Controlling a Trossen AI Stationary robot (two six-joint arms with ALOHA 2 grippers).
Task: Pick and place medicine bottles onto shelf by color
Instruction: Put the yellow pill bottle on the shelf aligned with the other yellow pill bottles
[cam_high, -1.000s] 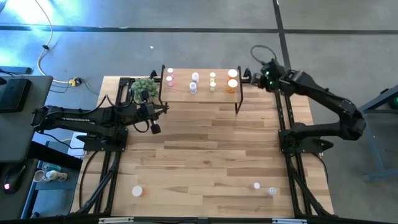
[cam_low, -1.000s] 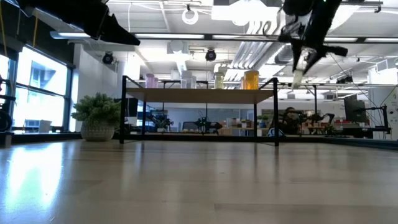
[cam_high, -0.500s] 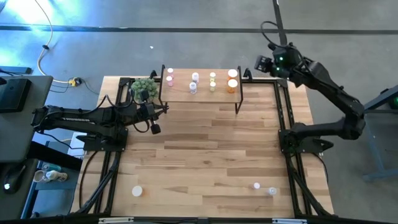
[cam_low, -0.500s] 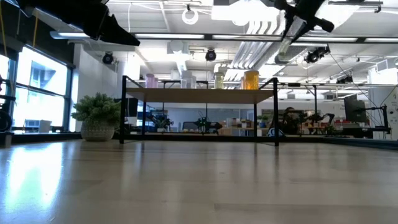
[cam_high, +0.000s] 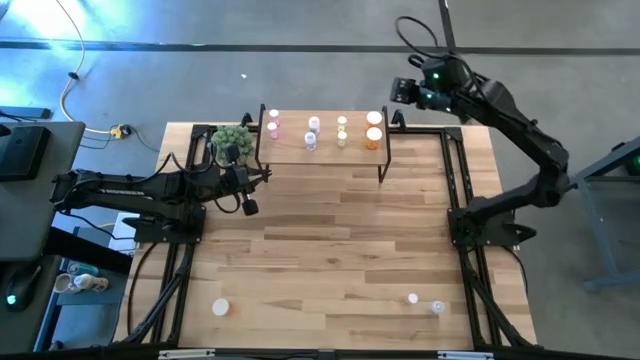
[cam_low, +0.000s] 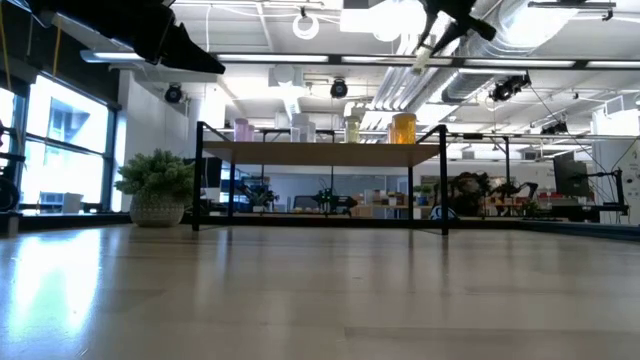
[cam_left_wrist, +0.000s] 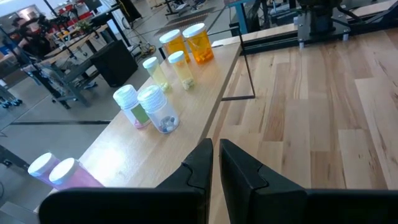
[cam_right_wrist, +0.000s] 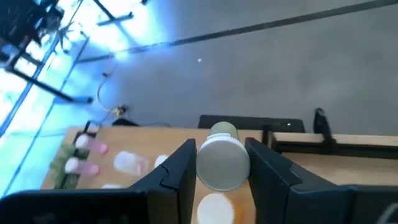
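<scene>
- Shelf (cam_high: 325, 150) is our landmark: it stands at the table's far edge, with the plant (cam_high: 231, 140) just beside its left end.
- We count eight bottles on the shelf, in pairs by colour from left to right: pink (cam_high: 273, 124), whitish (cam_high: 312, 132), yellow-green (cam_high: 342, 131), orange (cam_high: 373, 129).
- Our right gripper (cam_right_wrist: 224, 165) hangs above and just beyond the shelf's right end, clenched on a white-capped bottle (cam_right_wrist: 222, 160) whose body shows pale yellow-green past the cap.
- In the right wrist view an orange bottle's cap (cam_right_wrist: 215, 207) sits directly under the held one, but we judge the yellow-green group to be the target.
- To do this well, we come down vertically over bare wood just beside the yellow-green pair, not over their caps; a tilted bottle would knock a neighbour.
- We keep the bottle upright, let go only once its base rests on the shelf, then lift straight up.
- The shelf's edge is near the orange pair, so we place inward of it, with the yellow-green pair.
- Our left gripper (cam_left_wrist: 214, 163) waits in front of the shelf's left end, fingers closed on nothing.
- Three bottles remain well apart from the shelf at the near edge: one on the left (cam_high: 220, 308), two on the right (cam_high: 425, 303).
</scene>
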